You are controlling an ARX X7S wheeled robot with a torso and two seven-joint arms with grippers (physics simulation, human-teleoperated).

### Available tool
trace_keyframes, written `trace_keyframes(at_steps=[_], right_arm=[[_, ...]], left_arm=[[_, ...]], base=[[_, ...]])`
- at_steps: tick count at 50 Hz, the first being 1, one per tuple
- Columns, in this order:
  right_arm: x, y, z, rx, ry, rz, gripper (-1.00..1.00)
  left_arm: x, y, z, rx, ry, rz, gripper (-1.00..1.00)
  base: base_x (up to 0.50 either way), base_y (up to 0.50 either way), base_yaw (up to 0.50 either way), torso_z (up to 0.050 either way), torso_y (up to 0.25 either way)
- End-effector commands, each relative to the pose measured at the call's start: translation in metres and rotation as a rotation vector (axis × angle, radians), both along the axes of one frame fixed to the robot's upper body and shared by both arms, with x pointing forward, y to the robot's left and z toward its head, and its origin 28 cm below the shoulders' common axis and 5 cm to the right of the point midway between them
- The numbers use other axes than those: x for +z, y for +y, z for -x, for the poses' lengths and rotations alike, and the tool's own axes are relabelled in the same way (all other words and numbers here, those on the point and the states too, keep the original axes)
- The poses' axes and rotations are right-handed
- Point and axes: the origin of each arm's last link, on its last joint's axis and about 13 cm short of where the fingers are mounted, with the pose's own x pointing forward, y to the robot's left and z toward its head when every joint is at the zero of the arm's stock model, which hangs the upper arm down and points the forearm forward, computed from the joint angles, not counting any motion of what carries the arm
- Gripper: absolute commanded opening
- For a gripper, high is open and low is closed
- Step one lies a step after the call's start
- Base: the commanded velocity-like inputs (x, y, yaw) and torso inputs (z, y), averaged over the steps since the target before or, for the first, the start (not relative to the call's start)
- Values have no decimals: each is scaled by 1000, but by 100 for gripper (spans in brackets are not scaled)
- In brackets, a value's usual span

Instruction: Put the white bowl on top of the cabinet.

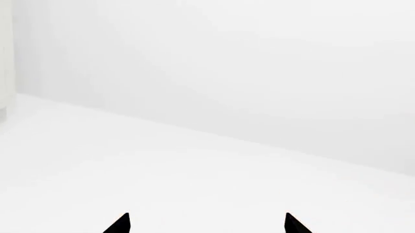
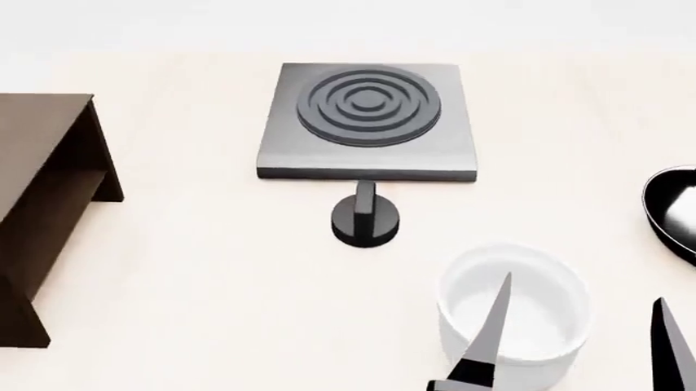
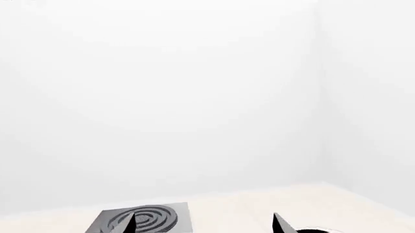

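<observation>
Right claw (image 2: 582,326) open above white bowl (image 2: 513,314)

A deep, glossy white bowl (image 2: 513,314) stands upright on the pale cream surface (image 2: 207,261) near the lower right; the right end effector (image 2: 582,338) hovers over it with its two dark pointed fingers spread apart, one finger (image 2: 490,338) crossing the bowl's opening, the other at the frame's right edge; the long dark brown wooden cabinet (image 2: 38,155) sits at the far left, well apart; a grey square stove plate (image 2: 367,120) with concentric rings lies behind, a black round knob (image 2: 366,216) just before it; a black frying pan (image 2: 672,210) is cut by the right edge.
</observation>
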Motion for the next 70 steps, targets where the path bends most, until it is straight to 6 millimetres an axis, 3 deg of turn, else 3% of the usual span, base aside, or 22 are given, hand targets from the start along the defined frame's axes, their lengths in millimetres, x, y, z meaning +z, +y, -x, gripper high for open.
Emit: trace_keyframes(at_steps=[1,14,37,55,57,70], right_arm=[[2,1,1,8,-8,-2,100],[2,1,2,14,-16,-12,100],[1,0,1,-13,-34,-4,100],[1,-1,1,-7,-24,-47,100],[0,0,0,-45,-35,27,100],[0,-1,0,11,-12,-58,100]], left_arm=[[0,0,0,-2,-2,3,100],[0,0,0,-6,-5,6,100],[-2,0,-1,-18,-8,18,100],[-2,0,-1,-19,-10,19,100],[-2,0,-1,-18,-10,19,100],[-3,0,-2,-24,-9,27,100]], base=[[176,500,0,0,0],[175,499,0,0,0],[7,8,0,0,0],[0,303,0,0,0],[0,37,0,0,0],[26,154,0,0,0]])
